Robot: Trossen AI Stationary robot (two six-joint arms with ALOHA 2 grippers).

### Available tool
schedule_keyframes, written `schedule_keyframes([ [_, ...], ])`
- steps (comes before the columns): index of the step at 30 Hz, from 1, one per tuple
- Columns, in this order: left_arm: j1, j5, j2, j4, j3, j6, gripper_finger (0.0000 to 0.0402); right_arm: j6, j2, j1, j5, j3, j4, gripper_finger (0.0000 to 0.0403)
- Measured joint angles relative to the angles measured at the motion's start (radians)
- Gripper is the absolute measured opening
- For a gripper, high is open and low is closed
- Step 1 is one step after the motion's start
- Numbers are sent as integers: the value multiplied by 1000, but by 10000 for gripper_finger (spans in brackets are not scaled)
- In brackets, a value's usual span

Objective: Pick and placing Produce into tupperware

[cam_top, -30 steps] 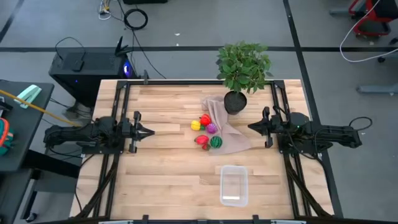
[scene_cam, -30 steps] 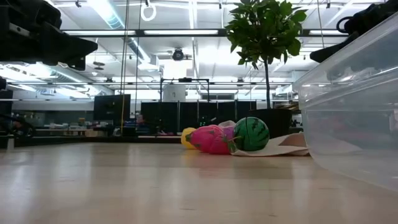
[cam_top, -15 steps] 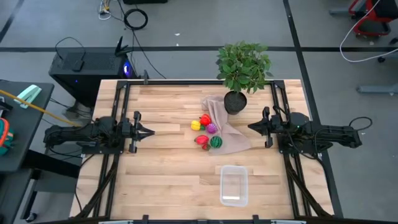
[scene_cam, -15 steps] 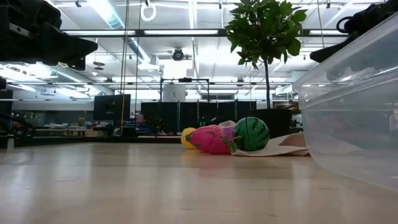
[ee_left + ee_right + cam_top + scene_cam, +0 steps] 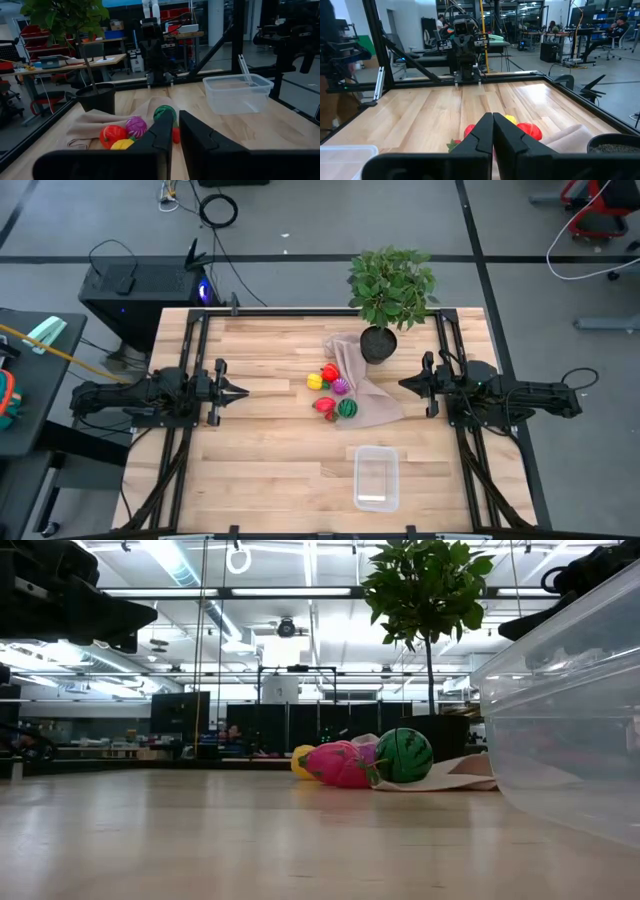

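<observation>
both arms sit parked at the table's sides, the left gripper [image 5: 240,392] out at 9 o'clock from the produce and the right gripper [image 5: 404,385] at 3 o'clock, each pointing in toward the middle. from where i stand that looks like a ready pose: neither tool is over anything yet, and both have a straight run at the pile. the left pincer's fingers [image 5: 165,135] show a thin gap between them and hold nothing; the right pincer's fingers [image 5: 482,134] are pressed together, also holding nothing.

the produce is bunched in the middle of the table on a beige cloth [image 5: 365,395], which probably keeps the round pieces from rolling. i count 5: a red one [image 5: 330,373], a yellow one [image 5: 316,381] just beside it, a purple one [image 5: 341,387], another red one [image 5: 325,406] and a striped green one [image 5: 347,408], the last 2 touching at the near edge of the cloth.

the tupperware [image 5: 376,478] stands open at 6 o'clock from the pile, well apart from it and with nothing inside, slightly nearer the right arm, so i'd judge that arm has the shorter carry. a potted plant [image 5: 390,292] stands at 12 o'clock on the cloth's far corner, close enough that a high reach from the right could brush its leaves. nothing is placed yet; the job is at its very start.
</observation>
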Motion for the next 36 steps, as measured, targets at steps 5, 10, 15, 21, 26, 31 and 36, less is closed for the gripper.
schedule_keyframes([
  [5, 0, 0, 0, 0, 0, 0, 36, 0, 0, 0, 0, 0, 0, 14],
  [10, 0, 0, 0, 0, 0, 0, 30, 0, 0, 0, 0, 0, 0, 14],
  [15, 0, 0, 0, 0, 0, 0, 28, 0, 0, 0, 0, 0, 0, 14],
  [21, 0, 0, 0, 0, 0, 0, 37, 0, 0, 0, 0, 0, 0, 14],
  [26, 0, 0, 0, 0, 0, 0, 39, 0, 0, 0, 0, 0, 0, 14],
  [31, 0, 0, 0, 0, 0, 0, 31, 0, 0, 0, 0, 0, 0, 14],
  [36, 0, 0, 0, 0, 0, 0, 29, 0, 0, 0, 0, 0, 0, 14],
])
